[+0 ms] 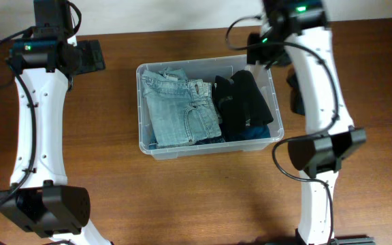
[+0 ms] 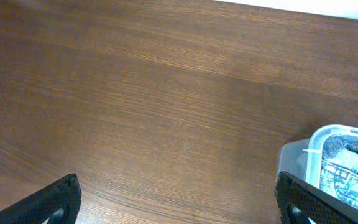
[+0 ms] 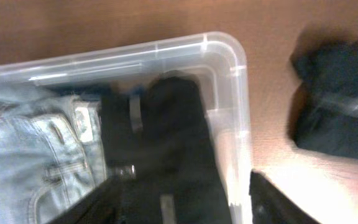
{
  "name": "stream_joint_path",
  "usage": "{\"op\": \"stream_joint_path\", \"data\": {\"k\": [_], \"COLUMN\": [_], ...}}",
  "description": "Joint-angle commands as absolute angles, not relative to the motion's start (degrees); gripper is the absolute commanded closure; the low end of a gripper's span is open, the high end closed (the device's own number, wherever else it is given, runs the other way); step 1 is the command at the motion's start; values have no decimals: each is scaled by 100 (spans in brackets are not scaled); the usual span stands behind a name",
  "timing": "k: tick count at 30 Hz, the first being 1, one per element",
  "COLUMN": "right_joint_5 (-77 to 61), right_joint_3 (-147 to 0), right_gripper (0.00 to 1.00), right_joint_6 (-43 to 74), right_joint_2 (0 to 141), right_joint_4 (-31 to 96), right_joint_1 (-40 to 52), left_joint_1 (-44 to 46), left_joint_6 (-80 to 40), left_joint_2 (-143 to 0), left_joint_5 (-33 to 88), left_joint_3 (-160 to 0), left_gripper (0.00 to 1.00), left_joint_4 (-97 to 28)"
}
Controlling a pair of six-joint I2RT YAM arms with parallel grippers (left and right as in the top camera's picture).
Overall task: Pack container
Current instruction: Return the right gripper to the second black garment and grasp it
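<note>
Though clothes (image 1: 182, 109) fill the container (image 1: 209, 148), base hidden, left pincer (image 2: 182, 202) apart, right pincer (image 3: 188, 202) apart, tips cropped

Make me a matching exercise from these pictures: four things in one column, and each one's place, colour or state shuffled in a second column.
Things:
1. jeans
2. black clothing
3. container
4. left gripper

Descriptions:
A. clear plastic
B. open, over the wooden table
C. inside the container, on the right arm's side
D. inside the container, on the left arm's side

Pairs: 1-D, 2-C, 3-A, 4-B
</note>
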State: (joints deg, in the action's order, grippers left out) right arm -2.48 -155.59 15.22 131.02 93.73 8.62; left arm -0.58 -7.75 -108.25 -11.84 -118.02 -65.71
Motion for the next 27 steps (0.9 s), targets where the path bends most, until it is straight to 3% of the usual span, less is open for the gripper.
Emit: {"op": "stream_joint_path", "data": {"k": [1, 11, 16, 23, 27], "right_joint_5": [-572, -1514, -2274, -3275, -3280], "right_joint_3": [-15891, -15043, -13839, -12311, -11869], "right_gripper": [33, 20, 11, 11, 11], "right_joint_6": [1485, 692, -220, -1428, -1540], "right_joint_2": [13080, 13089, 13089, 13089, 13089], "right_joint_4": [9470, 9555, 9389, 8934, 8412], "right_joint_1": [274, -2161, -3223, -3833, -3789], "left_joint_1": [-91, -91, -91, -91, -91], "left_joint_6": [-803, -803, -803, -803, -803], "left_joint_2": [-10733, -10733, -10733, -10733, -10733], "left_joint_5": [-1179, -1179, -1179, -1179, -1179], "left_joint_3": [-11865, -11865, -11865, -11865, -11865], "left_gripper": [1, 1, 1, 1, 1], "left_joint_4": [-6552, -6514, -6514, -6504, -6469]}}
